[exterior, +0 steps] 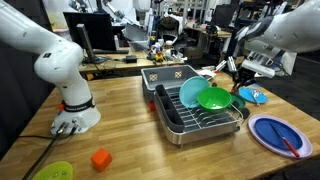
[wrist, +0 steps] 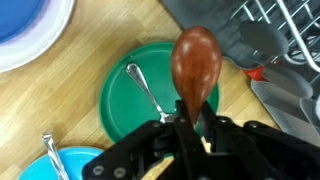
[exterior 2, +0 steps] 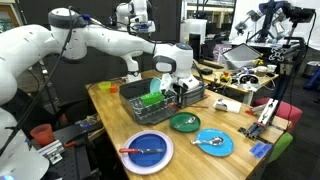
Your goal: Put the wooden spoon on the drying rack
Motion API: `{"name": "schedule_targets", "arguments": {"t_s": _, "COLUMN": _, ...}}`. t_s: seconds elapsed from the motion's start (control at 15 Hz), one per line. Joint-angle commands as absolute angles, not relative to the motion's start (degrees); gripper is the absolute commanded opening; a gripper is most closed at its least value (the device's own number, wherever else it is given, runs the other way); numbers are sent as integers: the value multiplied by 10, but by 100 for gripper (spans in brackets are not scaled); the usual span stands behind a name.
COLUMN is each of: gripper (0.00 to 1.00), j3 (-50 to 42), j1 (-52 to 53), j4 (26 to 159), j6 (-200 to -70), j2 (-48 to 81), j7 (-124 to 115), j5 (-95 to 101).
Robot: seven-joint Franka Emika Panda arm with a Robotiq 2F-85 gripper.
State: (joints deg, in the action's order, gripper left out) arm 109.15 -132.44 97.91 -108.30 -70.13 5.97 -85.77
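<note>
Gripper jaws clamped on wooden spoon handle. Bowl end sticks out above green plate holding metal spoon. Drying rack near, spoon not on it.

Wooden table (cluttered lab benches behind)

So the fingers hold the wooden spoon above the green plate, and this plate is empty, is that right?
Not quite. The fingers do hold the wooden spoon above the green plate, but the plate is not empty: a metal spoon lies on it, as the wrist view shows.
</note>
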Motion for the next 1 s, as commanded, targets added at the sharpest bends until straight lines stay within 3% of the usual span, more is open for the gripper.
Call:
{"name": "schedule_targets", "arguments": {"t_s": 0.0, "gripper": 4, "j3": 1063, "j1": -1277, "j4": 1081, "j6": -1060, "j2": -639, "j7": 123, "j5": -890}}
{"name": "schedule_targets", "arguments": {"t_s": 0.93, "gripper": 4, "j3": 955, "j1": -1043, "j4": 1293, "j6": -998, "j2": -552, "j7": 386, "j5": -810}}
